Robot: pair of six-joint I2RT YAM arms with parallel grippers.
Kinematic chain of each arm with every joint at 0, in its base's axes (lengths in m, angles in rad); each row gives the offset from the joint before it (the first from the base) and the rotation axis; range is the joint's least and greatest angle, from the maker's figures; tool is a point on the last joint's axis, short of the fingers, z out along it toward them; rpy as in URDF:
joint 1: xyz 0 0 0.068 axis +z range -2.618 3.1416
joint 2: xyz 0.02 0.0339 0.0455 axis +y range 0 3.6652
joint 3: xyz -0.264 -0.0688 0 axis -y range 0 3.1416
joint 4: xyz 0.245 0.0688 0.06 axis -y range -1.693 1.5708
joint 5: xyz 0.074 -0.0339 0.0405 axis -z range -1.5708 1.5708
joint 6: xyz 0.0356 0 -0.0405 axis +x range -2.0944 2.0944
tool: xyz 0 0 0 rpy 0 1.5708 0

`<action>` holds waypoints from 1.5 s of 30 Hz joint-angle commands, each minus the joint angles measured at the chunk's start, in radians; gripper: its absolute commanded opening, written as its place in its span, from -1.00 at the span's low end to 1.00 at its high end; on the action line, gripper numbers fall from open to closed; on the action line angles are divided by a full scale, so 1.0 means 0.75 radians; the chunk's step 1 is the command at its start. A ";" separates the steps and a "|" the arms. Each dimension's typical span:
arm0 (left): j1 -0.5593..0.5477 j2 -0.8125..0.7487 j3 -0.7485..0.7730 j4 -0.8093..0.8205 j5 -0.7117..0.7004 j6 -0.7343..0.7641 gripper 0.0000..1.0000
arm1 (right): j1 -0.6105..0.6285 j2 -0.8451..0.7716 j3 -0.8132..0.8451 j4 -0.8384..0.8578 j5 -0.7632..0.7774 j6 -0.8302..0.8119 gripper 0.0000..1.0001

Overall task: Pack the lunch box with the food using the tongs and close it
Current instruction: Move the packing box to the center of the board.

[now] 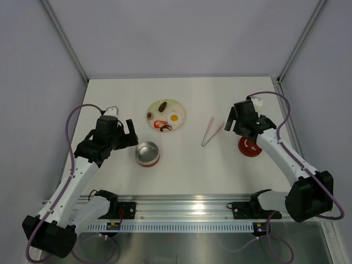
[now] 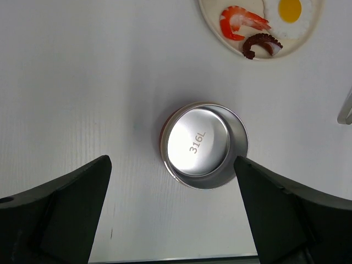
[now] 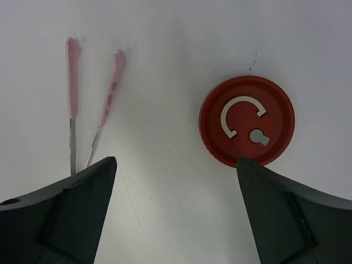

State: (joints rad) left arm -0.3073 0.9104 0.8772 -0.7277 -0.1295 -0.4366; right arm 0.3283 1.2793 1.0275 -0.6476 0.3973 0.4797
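The lunch box (image 1: 147, 153) (image 2: 204, 145), a round shiny tin with a red base band, stands empty near the table's front left. Its red lid (image 1: 249, 147) (image 3: 246, 120) with a white curl mark lies flat at the right. The pale pink tongs (image 1: 212, 133) (image 3: 91, 107) lie on the table between plate and lid. The food (image 1: 164, 116), a fried egg (image 2: 290, 11), a shrimp (image 2: 239, 22) and a dark curled piece (image 2: 261, 45), sits on a pale plate (image 1: 181, 110). My left gripper (image 1: 130, 137) (image 2: 173, 212) hovers open just left of the tin. My right gripper (image 1: 231, 122) (image 3: 175, 212) hangs open between tongs and lid.
The white table ends at a metal rail (image 1: 187, 206) along the near side, where both arm bases are bolted. Grey walls with metal posts (image 1: 66, 41) close the back and sides.
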 commanded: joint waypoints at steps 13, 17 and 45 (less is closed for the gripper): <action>-0.005 -0.005 0.041 0.034 0.050 0.034 0.98 | 0.002 -0.022 -0.034 0.033 -0.014 0.044 0.99; -0.003 0.001 0.043 0.025 0.048 0.034 0.98 | 0.002 0.002 -0.020 0.005 0.000 0.064 0.99; -0.003 0.187 -0.077 0.121 0.165 -0.080 0.98 | 0.385 0.327 0.152 0.013 -0.055 0.162 0.99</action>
State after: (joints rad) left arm -0.3073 1.0416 0.8455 -0.6830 -0.0357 -0.4629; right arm 0.6014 1.4982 1.0954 -0.6613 0.3847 0.5426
